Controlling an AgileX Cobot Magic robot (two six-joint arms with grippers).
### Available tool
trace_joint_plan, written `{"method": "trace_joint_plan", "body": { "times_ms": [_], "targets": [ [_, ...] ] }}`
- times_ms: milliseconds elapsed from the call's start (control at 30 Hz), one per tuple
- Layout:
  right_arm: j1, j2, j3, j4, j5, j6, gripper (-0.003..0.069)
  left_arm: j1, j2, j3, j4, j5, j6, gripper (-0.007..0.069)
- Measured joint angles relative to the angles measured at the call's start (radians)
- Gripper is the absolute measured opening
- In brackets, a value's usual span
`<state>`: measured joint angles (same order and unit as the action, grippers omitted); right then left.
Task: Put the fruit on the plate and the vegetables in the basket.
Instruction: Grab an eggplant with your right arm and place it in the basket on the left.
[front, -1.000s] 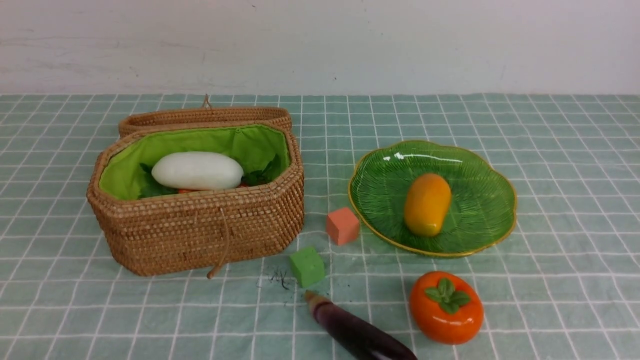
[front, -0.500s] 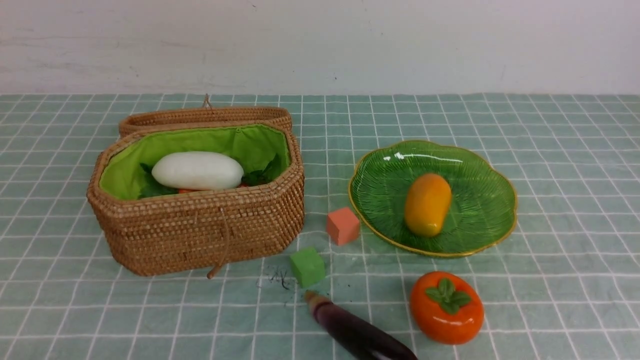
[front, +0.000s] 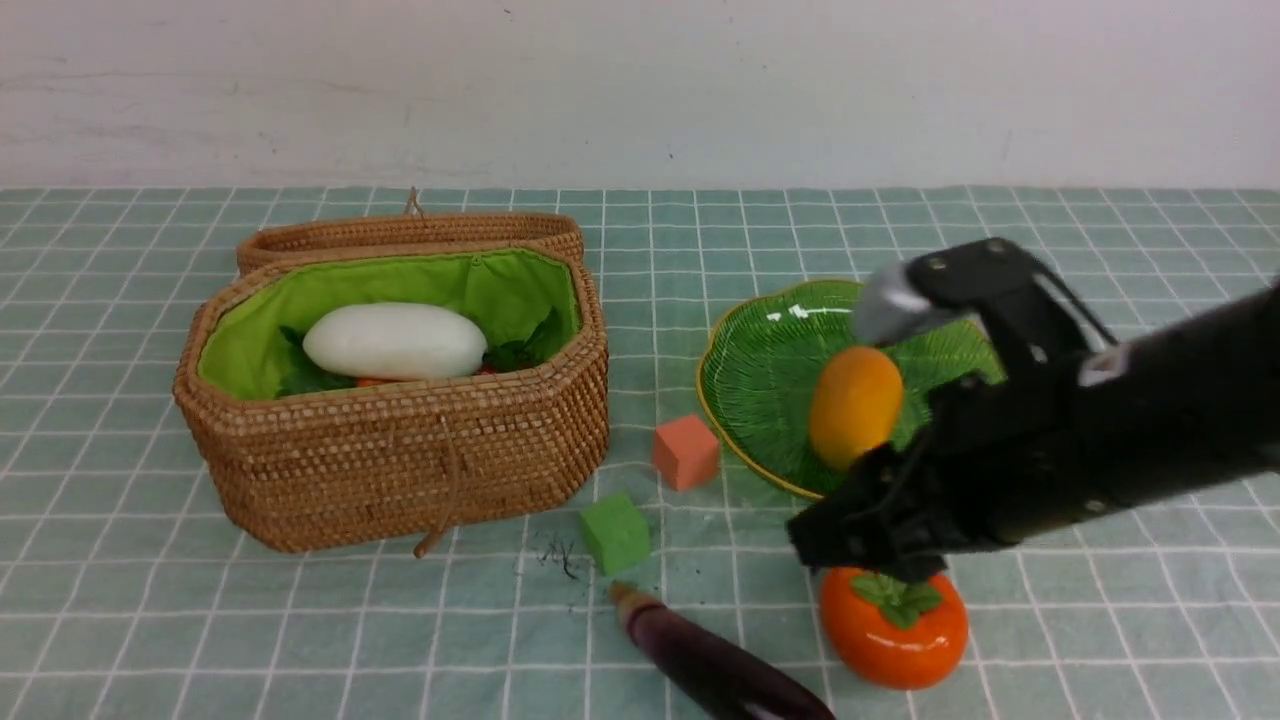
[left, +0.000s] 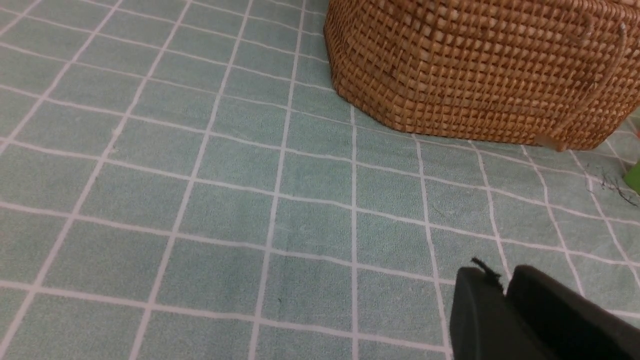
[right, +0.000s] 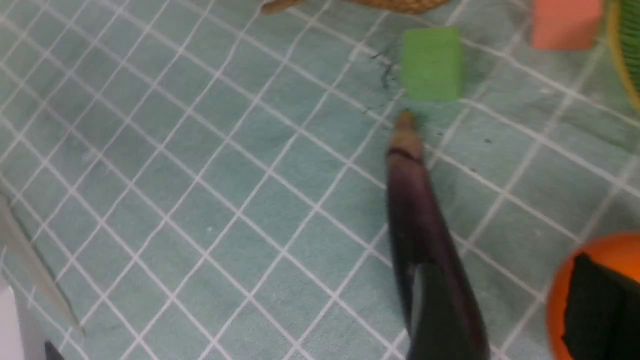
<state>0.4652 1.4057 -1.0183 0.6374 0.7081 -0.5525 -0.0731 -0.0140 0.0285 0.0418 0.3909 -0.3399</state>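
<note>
My right claw (front: 865, 550) hangs spread over the persimmon (front: 895, 635); glossy and rounded, likely slippery, so I'd pinch across its middle.

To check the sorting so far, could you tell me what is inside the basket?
In the basket a white radish lies on green leaves; only an orange-red sliver shows beneath it, the rest covered.

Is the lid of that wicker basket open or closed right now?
Open. The woven lid is folded back behind the basket, so the green lining and a white radish inside are in plain view.
</note>
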Motion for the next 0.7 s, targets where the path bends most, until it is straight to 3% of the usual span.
{"method": "trace_joint_plan", "body": {
  "times_ms": [133, 333, 567, 700],
  "targets": [
    [0.132, 0.196, -0.2, -0.218, 0.085, 0.138, 0.0498, 0.0, 0.0, 0.0, 0.0, 0.0, 0.0, 0.0082],
    [0.237, 0.376, -0.348, -0.41, 0.15, 0.271, 0.0552, 0.0, 0.0, 0.0, 0.0, 0.0, 0.0, 0.0088],
    [0.261, 0.53, -0.371, -0.51, 0.146, 0.281, 0.0527, 0.0, 0.0, 0.0, 0.0, 0.0, 0.0, 0.0093],
    [0.261, 0.605, -0.373, -0.542, 0.169, 0.282, 0.0387, 0.0, 0.0, 0.0, 0.0, 0.0, 0.0, 0.0103]
  ]
}}
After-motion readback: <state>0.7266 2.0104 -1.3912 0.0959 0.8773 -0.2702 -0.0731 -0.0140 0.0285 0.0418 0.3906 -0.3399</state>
